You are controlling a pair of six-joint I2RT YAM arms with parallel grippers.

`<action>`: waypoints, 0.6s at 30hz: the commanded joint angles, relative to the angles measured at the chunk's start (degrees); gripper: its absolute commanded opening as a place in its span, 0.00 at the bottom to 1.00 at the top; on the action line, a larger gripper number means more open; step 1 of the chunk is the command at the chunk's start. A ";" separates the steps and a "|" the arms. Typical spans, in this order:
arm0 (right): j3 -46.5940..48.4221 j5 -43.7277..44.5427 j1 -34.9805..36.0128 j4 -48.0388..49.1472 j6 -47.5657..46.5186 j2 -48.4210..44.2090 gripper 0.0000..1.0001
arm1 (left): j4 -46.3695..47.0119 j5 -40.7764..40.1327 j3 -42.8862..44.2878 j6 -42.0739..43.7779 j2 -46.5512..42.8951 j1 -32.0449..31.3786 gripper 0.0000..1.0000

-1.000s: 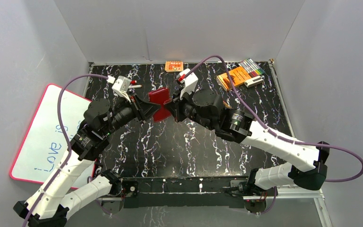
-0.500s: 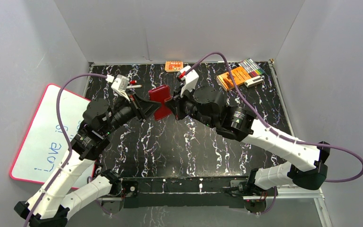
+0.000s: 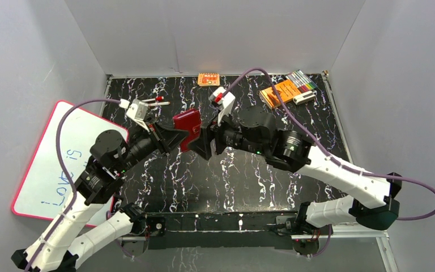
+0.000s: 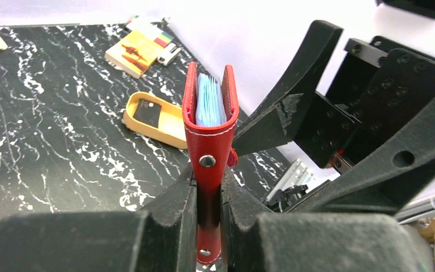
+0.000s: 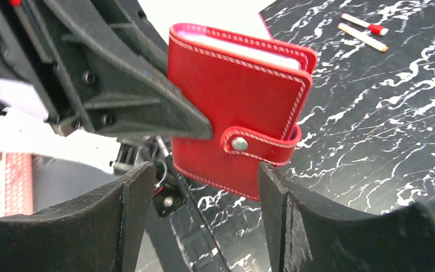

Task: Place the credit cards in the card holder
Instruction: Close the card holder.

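Note:
The card holder (image 3: 187, 126) is a red folding wallet, folded shut with its snap tab fastened, held upright above the table. My left gripper (image 4: 208, 195) is shut on its side edge. Pale blue sleeves (image 4: 208, 105) show between its covers. My right gripper (image 5: 204, 175) stands open just in front of the card holder (image 5: 235, 102), one finger on each side of its lower corner, not pressing it. A dark credit card (image 4: 147, 112) lies in a tan oval tray (image 4: 167, 131) on the table beyond. In the top view the right arm hides that tray.
An orange booklet (image 3: 280, 92), a pack of markers (image 3: 302, 80) and a small white object (image 3: 305, 98) lie at the back right. A small orange box (image 3: 208, 79) sits at the back edge. Two thin sticks (image 3: 156, 101) lie back left. A whiteboard (image 3: 51, 161) leans at the left.
My right gripper has opened and let go of the card holder. The holder, held between both grippers before, is still folded shut. The left arm has drawn it slightly left and nearer.

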 commanded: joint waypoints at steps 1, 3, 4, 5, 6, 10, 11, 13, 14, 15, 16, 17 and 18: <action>-0.31 -9.84 -0.48 -1.66 -2.12 -6.81 0.76 | 3.20 0.44 0.21 -0.29 -4.33 -1.42 0.00; -1.56 -10.36 -0.43 -2.40 -3.15 -10.23 0.76 | 3.46 2.77 -0.71 0.04 -5.44 -1.41 0.00; -3.09 -10.49 -0.49 -1.47 -3.50 -12.44 0.76 | 3.65 4.58 -1.20 0.18 -5.88 -1.42 0.00; -5.11 -10.92 -0.44 0.07 -3.54 -14.74 0.76 | 3.88 7.14 -1.67 0.16 -6.46 -1.42 0.00; -7.77 -11.57 -0.43 1.94 -3.53 -17.57 0.76 | 3.87 9.51 -2.07 0.02 -6.91 -1.42 0.00; -13.80 -14.54 -0.44 7.00 -3.08 -22.11 0.75 | 5.82 16.76 -3.98 -2.42 -9.18 -1.42 0.00; -14.86 -15.68 -0.48 8.38 -2.77 -22.22 0.75 | 6.84 18.52 -4.59 -3.19 -9.65 -1.42 0.00; -17.10 -17.98 -0.47 11.91 -1.53 -21.96 0.75 | 10.71 22.37 -5.99 -5.11 -10.65 -1.42 0.00; -18.27 -19.49 -0.43 14.59 -0.53 -21.83 0.75 | 13.51 23.77 -6.65 -6.30 -10.91 -1.42 0.00; -19.64 -21.18 -0.50 17.60 0.54 -21.89 0.75 | 15.43 24.95 -7.09 -7.35 -11.11 -1.42 0.00; -20.88 -21.97 -0.50 21.08 1.86 -22.07 0.75 | 16.81 25.94 -7.33 -8.37 -11.09 -1.42 0.00; -21.99 -22.50 -0.50 23.49 3.07 -22.26 0.75 | 17.96 26.71 -7.37 -9.23 -10.86 -1.42 0.00; -22.64 -22.94 -0.50 25.26 4.25 -22.27 0.75 | 18.73 27.14 -7.38 -9.87 -10.52 -1.42 0.00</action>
